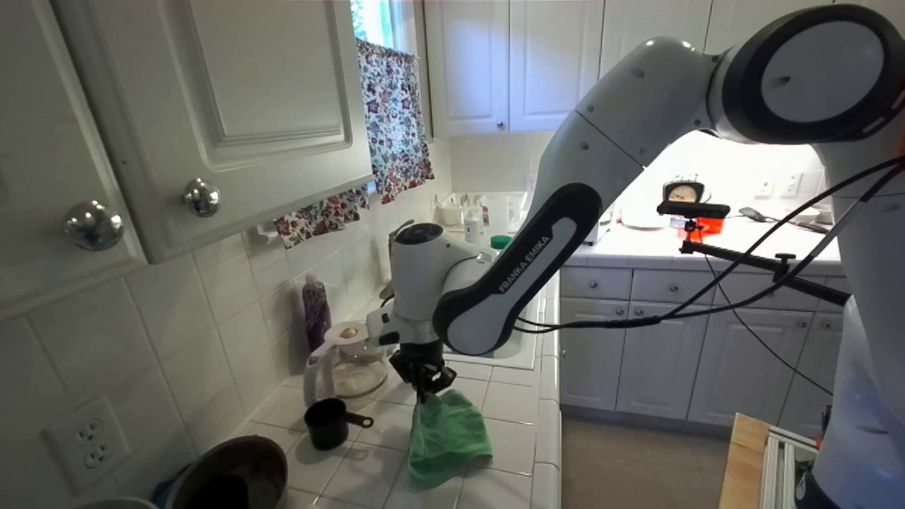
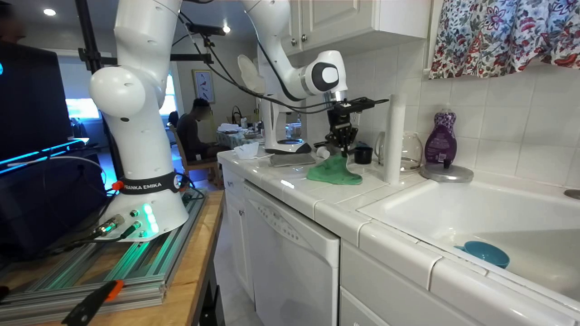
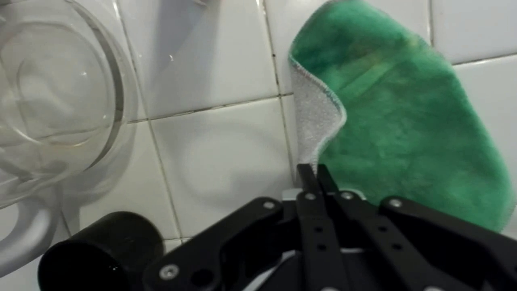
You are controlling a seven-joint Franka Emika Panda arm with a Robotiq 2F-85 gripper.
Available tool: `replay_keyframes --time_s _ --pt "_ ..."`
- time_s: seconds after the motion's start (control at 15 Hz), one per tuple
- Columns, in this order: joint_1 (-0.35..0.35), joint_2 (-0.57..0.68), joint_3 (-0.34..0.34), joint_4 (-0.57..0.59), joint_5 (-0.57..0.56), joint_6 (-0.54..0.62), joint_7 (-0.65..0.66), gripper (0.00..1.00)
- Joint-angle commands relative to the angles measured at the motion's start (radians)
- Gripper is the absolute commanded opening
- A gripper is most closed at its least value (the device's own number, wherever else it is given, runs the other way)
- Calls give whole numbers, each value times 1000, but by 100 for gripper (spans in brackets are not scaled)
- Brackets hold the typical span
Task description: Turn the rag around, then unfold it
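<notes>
The rag is lying mostly on the tabletop, green face up, one edge peaking where the hand is nipping it from above. In the wrist view a grey strip is showing along that edge; whether it is the underside or a lower layer, I cannot tell. The hand, its jaws nearly together, is apparently gripping only a thin bite of the border, so slipping is looking like the likeliest trouble: a brisk pull could be plucking the rag free while its bulk is dragging on the tabletop. If that bite is taking in two layers rather than one, the turn might be going well enough, yet the unfolding would be failing, both layers travelling together. A turn made too low could be bunching the rag under itself. Further out, the cup is standing near the rag with its handle pointing that way, so a sideways sweep could be catching and tipping it. Just beside the cup the carafe is standing, looking like glass, which is making a knock there costlier. On the opposite side the tabletop's front edge is running nearby, and a wide turn could be leaving part of the rag hanging over.
</notes>
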Motion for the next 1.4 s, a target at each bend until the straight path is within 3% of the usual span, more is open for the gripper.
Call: replay_keyframes --time_s 0.0,0.2,0.27,0.8,1.33 --pt "40 44 -29 73 -116 -5 48 1" --pt "33 79 -17 113 -100 -3 38 1" --pt "19 37 -6 64 -78 -3 20 1" --pt "18 44 -5 69 -78 -3 20 1" --pt "56 153 -13 190 -148 -17 -26 1"
